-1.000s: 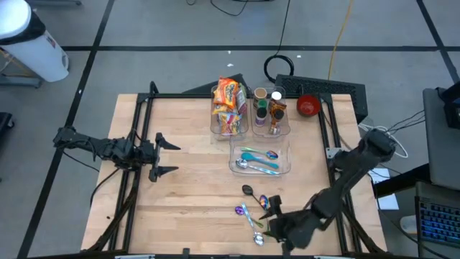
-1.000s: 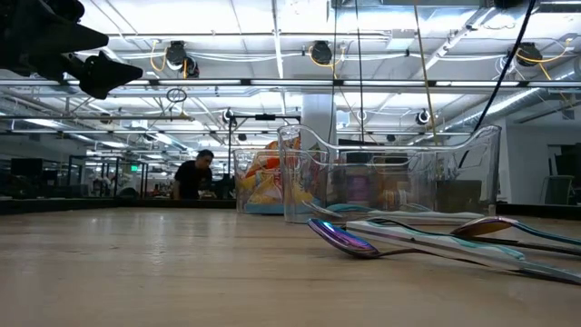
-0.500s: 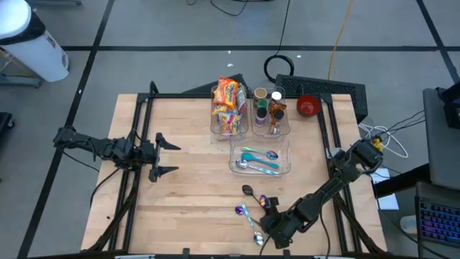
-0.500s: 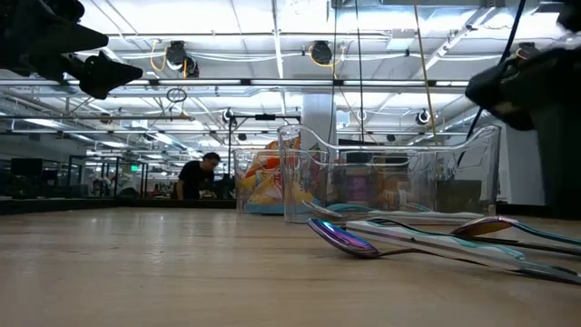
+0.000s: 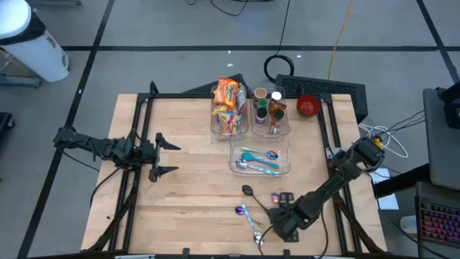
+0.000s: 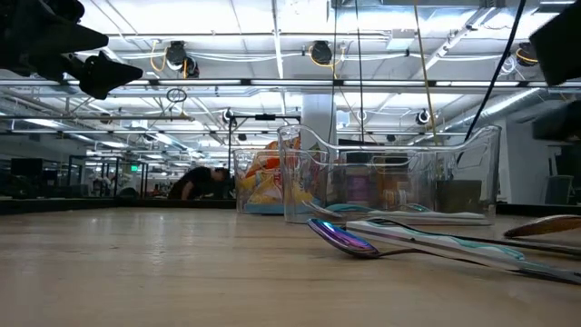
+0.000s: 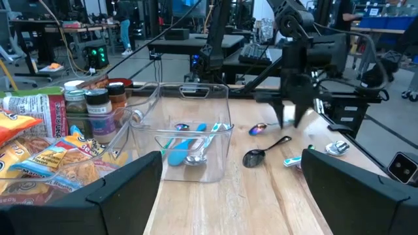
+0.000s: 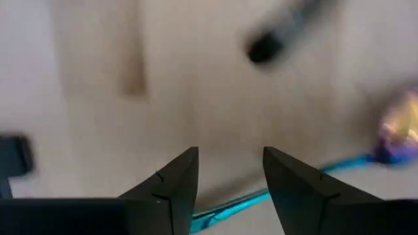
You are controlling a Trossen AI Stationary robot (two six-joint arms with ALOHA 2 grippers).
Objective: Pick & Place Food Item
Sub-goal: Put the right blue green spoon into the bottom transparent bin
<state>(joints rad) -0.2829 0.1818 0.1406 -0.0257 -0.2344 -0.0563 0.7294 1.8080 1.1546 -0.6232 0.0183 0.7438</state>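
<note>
Right gripper shifts over the loose spoons

Since the earlier frame we see the right gripper [image 5: 282, 201] has swung slightly toward the table's right side, fingers spread, empty, above the loose spoons [image 5: 248, 213] near the front edge. Our left gripper [image 5: 167, 153] waits spread at the left. Snack packets [image 5: 228, 104] sit in the rear clear bin [image 5: 215, 126].

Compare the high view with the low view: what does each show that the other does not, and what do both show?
Only the high view shows the whole right tool hanging over the loose spoons, the red bowl and the spice jars. Only the low view shows a person in the room behind. Both show the snack bags in their clear bin and the left tool, open and raised.
</note>
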